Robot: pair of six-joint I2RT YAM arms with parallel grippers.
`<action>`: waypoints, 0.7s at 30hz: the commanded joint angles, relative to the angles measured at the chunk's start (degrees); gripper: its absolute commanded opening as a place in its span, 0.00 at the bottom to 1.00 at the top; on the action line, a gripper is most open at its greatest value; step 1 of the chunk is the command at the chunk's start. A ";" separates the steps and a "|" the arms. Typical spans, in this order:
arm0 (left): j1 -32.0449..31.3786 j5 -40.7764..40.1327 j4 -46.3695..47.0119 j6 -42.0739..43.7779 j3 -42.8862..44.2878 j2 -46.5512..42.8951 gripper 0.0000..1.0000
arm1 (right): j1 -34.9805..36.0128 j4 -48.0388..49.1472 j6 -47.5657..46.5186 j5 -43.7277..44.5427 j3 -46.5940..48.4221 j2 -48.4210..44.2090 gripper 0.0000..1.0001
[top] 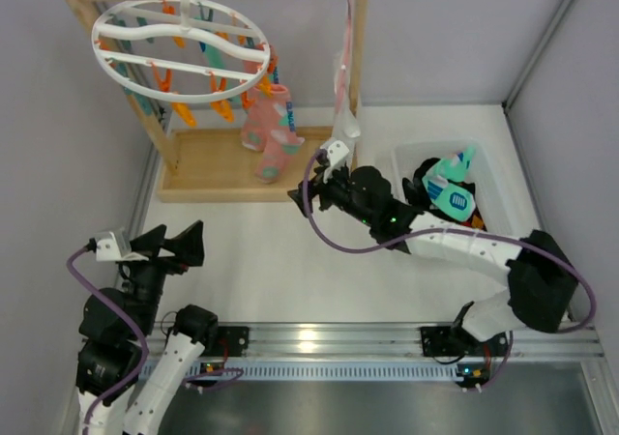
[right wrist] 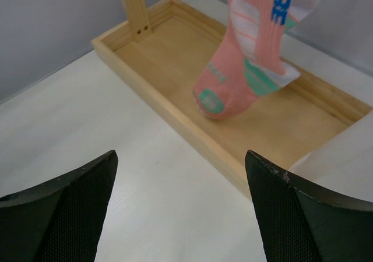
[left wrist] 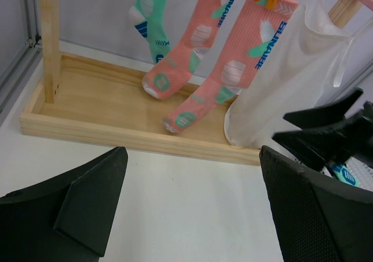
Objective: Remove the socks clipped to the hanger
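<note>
The white oval hanger (top: 179,53) hangs from the wooden rack's top bar, with orange and teal clips. Two pink socks (top: 271,130) hang clipped at its right side over the rack's base; the left wrist view shows them (left wrist: 230,75) with a mint-green sock (left wrist: 150,17) behind. My right gripper (top: 308,186) is open and empty, well above the table just right of the pink socks; one pink sock (right wrist: 245,70) lies ahead of its jaws (right wrist: 180,209). My left gripper (top: 191,245) is open and empty at the near left, well short of the rack (left wrist: 192,209).
The wooden rack base (top: 208,169) is a shallow tray with a raised rim (right wrist: 175,116). A long white-pink cloth (top: 345,77) hangs at the rack's right post. A clear bin (top: 498,179) at the right holds several removed socks (top: 453,191).
</note>
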 commanded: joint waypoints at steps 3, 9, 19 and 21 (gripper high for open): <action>0.20 0.36 1.49 0.14 -0.35 0.74 0.98 | -0.85 14.98 -3.63 13.60 10.63 11.95 0.88; 0.20 1.32 1.57 0.58 -0.35 0.91 0.98 | -5.33 21.05 -3.81 7.20 19.58 22.85 0.90; 0.20 1.94 1.49 0.76 0.35 1.70 0.98 | -7.45 33.08 1.90 -9.96 25.50 35.17 0.36; 0.20 2.29 1.49 0.41 1.75 2.58 0.98 | -6.75 35.54 2.86 -9.61 22.87 34.38 0.18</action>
